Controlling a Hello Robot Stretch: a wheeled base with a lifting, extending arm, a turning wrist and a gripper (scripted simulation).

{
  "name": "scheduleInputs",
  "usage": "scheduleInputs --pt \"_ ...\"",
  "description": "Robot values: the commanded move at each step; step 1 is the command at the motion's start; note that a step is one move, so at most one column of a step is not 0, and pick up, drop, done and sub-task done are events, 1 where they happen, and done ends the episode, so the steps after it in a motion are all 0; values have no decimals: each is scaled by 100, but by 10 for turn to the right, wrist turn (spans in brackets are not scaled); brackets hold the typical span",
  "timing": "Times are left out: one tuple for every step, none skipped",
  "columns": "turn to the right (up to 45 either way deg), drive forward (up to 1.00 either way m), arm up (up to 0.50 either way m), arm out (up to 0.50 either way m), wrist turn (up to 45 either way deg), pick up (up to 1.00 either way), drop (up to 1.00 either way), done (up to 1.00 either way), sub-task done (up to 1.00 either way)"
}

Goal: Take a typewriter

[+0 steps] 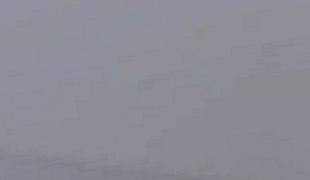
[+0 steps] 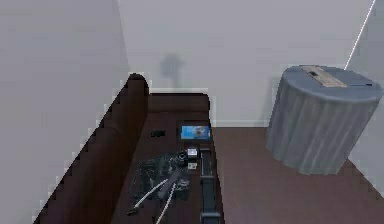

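Observation:
In the arm side view the dark arm bar [image 2: 208,185] rises from the bottom edge over a dark brown sofa [image 2: 120,150]. Two small white squares [image 2: 190,154] mark its far end. Left of them is the gripper [image 2: 150,205], its dark body and thin pale fingers above the sofa seat; I cannot tell whether it holds anything. A low tan boxy thing [image 2: 322,76] lies on top of a round grey table [image 2: 320,125] at the right, well away from the gripper.
A flat device with a blue screen [image 2: 195,131] and a small dark object [image 2: 157,135] lie on the sofa seat beyond the gripper. Brown floor [image 2: 255,175] separates sofa and round table. A plain grey wall [image 1: 151,78] stands close in the forward view.

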Motion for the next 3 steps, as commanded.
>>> scheduleInputs --pt "0 0 0 0 450 0 0 0 0" --pt "0 0 0 0 450 0 0 0 0" --pt "0 0 0 0 300 0 0 0 0"
